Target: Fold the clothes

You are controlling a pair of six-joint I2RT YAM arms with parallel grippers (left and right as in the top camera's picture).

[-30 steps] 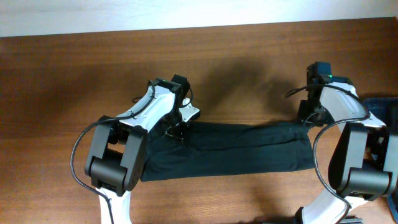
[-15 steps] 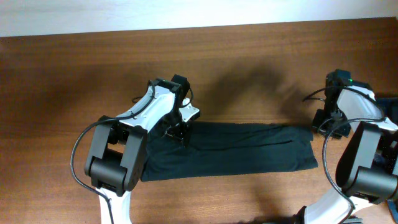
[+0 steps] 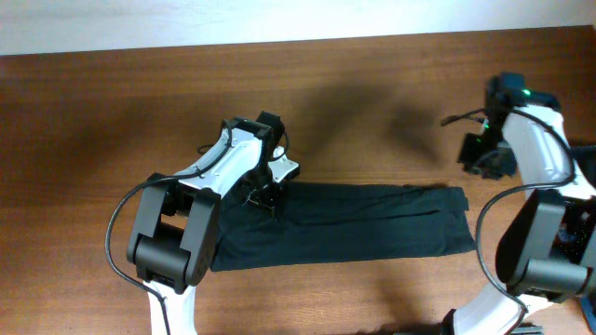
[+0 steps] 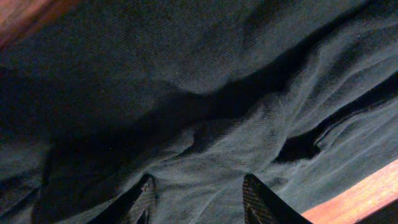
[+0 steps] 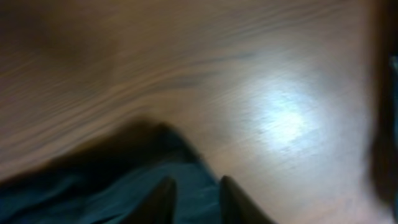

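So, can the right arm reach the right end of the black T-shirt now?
Probably yes. The right gripper hovers open just past that end of the black T-shirt, with only bare table between.

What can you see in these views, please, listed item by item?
T-shirt: one, black, folded into a long strip across the table's near side.
blue garment: one, blue, right edge, mostly hidden.
table: one, brown wood, under everything.
left arm: one, white and black, reaching the strip's left part.
right arm: one, white and black, beyond the strip's right end.
left pincer: one, black, fingers apart, shirt fabric between them; grip unclear.
right pincer: one, black, open, over the strip's corner, holding nothing.
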